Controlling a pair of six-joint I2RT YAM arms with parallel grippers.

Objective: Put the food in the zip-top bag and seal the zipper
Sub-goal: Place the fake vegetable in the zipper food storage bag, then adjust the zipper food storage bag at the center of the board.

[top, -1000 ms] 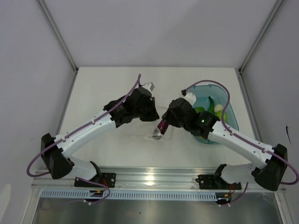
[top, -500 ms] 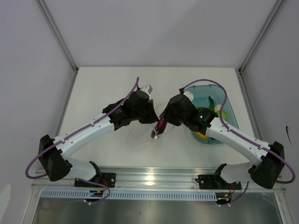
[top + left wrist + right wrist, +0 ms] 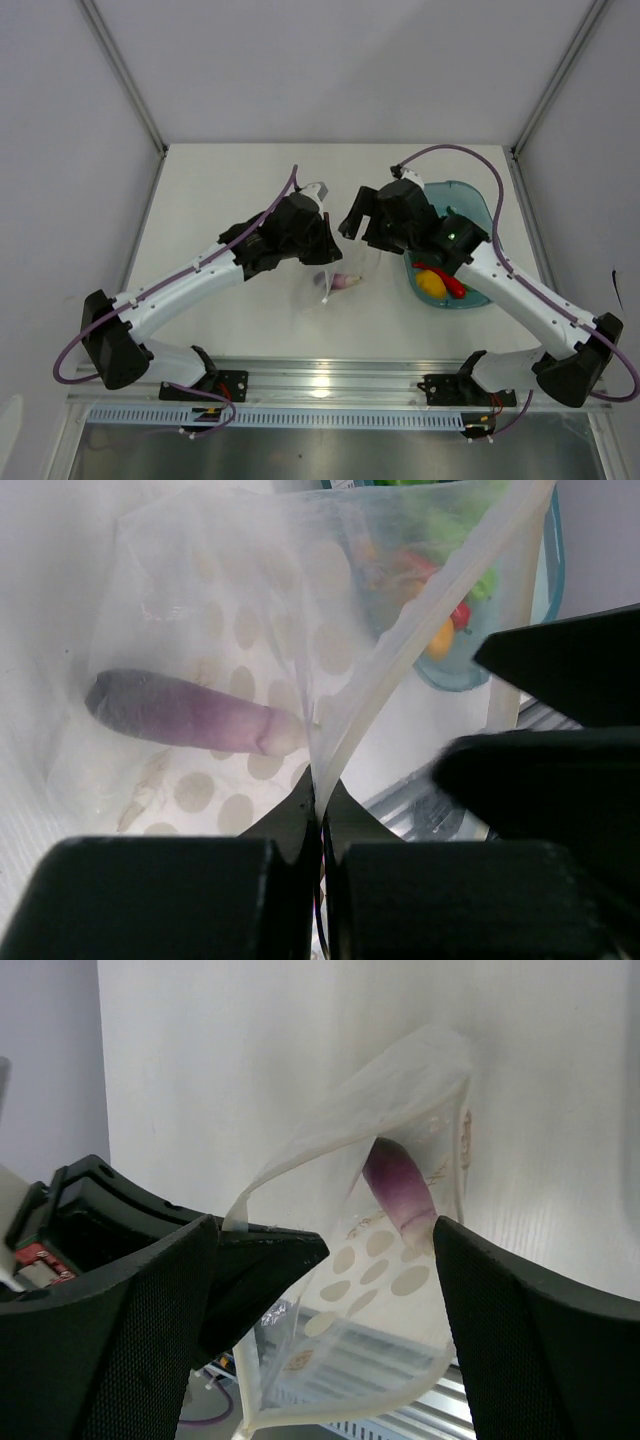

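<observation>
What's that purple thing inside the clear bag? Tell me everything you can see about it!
It is a long, smooth purple plastic toy vegetable, dark at one end and fading to a whitish tip. It lies on its side inside the clear crinkly plastic bag, resting on the bag's dotted lower wall. Only the bag touches it. The left gripper pinches the bag's edge, holding the mouth open.

The clear zip-top bag [image 3: 235, 590] gapes open, a purple-white piece [image 3: 180, 712] lying inside.
</observation>
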